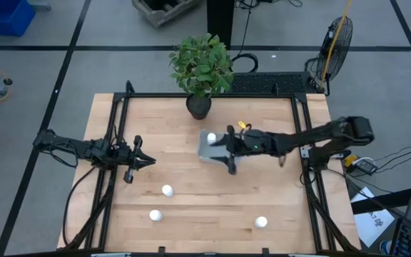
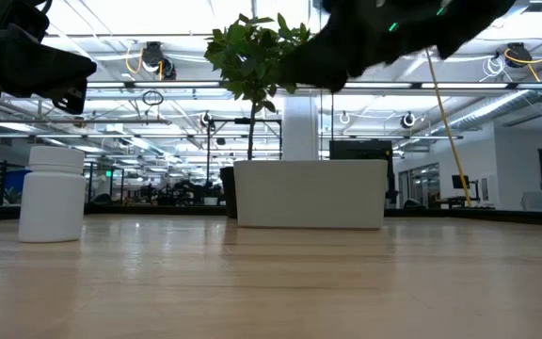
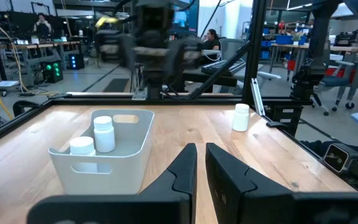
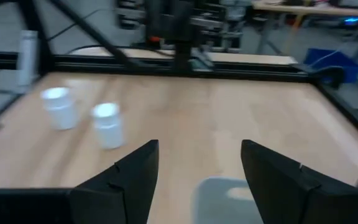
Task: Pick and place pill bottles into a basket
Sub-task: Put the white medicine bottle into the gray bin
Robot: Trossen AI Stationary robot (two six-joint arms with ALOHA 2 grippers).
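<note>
R gripper (image 4: 199, 168) open over basket (image 1: 207, 152) | L gripper (image 3: 201, 165) nearly closed, idle 9 o'clock | next: lift clear, target bottle (image 1: 167, 190) 7 o'clock, approach vertical.

You look straight down on the whole table (image 1: 212, 207) from overhead. Your low camera sits level with its surface. Both views share the basket (image 1: 210, 151).

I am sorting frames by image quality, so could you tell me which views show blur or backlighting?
Right wrist view: motion-blurred throughout, pill bottles smeared. Left wrist view: basket sharp, the right arm behind it blurred. Low view: bright ceiling lights silhouette the arms. High view: evenly lit, sharp.
</note>
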